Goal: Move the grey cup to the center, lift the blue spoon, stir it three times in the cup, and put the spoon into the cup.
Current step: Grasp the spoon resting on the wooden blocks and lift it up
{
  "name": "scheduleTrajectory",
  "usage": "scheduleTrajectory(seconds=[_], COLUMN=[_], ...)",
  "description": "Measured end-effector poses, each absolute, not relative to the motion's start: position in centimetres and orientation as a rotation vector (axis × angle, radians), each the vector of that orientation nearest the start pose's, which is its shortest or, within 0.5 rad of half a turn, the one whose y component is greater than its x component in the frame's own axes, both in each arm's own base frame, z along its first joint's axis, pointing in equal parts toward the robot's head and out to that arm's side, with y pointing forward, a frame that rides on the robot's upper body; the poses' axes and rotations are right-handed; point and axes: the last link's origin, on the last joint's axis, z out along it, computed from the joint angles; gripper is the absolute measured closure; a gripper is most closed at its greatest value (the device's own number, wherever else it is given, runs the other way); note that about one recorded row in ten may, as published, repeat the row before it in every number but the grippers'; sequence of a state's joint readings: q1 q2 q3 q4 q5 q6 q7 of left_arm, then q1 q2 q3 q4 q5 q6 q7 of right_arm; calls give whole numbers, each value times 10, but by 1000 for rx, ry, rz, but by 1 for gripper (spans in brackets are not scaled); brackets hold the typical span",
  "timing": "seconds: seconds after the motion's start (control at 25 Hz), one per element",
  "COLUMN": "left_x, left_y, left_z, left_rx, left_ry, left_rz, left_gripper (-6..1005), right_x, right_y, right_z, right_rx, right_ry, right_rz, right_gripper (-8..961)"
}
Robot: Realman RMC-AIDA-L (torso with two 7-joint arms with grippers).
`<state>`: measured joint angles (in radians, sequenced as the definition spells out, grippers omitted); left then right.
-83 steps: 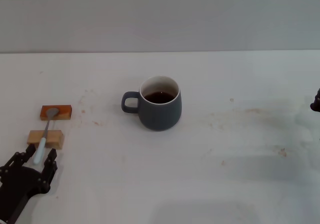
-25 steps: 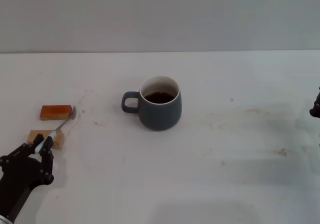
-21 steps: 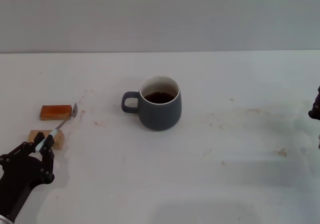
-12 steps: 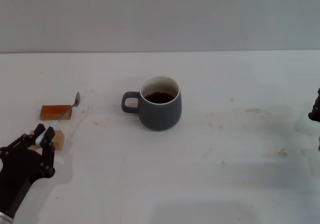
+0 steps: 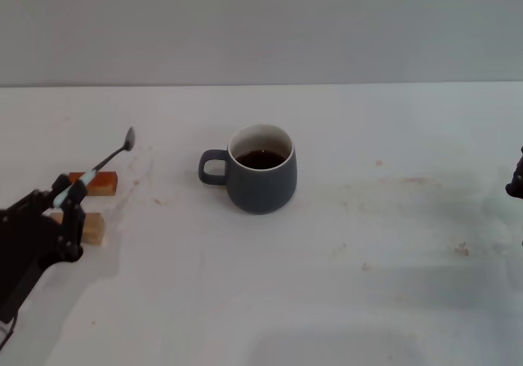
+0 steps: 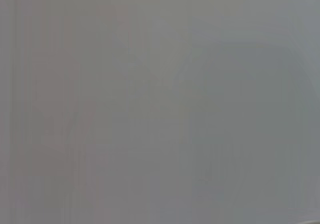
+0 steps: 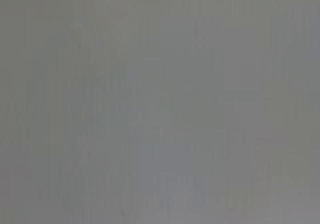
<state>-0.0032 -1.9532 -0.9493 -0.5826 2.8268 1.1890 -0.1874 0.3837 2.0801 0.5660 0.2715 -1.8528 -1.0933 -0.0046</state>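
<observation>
The grey cup (image 5: pixel 261 180) stands upright at the middle of the white table, handle toward my left, dark liquid inside. My left gripper (image 5: pixel 67 199) is at the left of the head view, shut on the pale blue handle of the blue spoon (image 5: pixel 104 165). The spoon is lifted off the table, its metal bowl pointing up and toward the cup. The spoon is well left of the cup and apart from it. My right gripper (image 5: pixel 516 178) shows only as a dark edge at the far right. Both wrist views show only plain grey.
An orange-brown block (image 5: pixel 100 184) and a tan block (image 5: pixel 91 228) lie on the table (image 5: pixel 368 284) beside my left gripper. Faint brown stains mark the table right of the cup.
My left gripper closed on the spoon's handle, lifted it off the two blocks and raised it, tilting the bowl upward. The cup and right arm have not moved.
</observation>
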Motion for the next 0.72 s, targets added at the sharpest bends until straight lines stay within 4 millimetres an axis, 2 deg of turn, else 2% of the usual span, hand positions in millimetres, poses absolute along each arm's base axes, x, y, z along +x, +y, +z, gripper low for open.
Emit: scheduleTrajectory(seconds=[0.6,0.72], left_x=[-298,-293], left_y=[264,268], left_z=[15,19], left_rx=[-1900,-1903], left_ry=[-415,-400], left_rz=[-680,-671], left_gripper=[854,854], right_x=[346,349], right_y=[302,293], right_z=[-29,-25], right_rx=[-1481,-1452], right_ry=[675,663], right_rz=[613,625], right_gripper=[955,955])
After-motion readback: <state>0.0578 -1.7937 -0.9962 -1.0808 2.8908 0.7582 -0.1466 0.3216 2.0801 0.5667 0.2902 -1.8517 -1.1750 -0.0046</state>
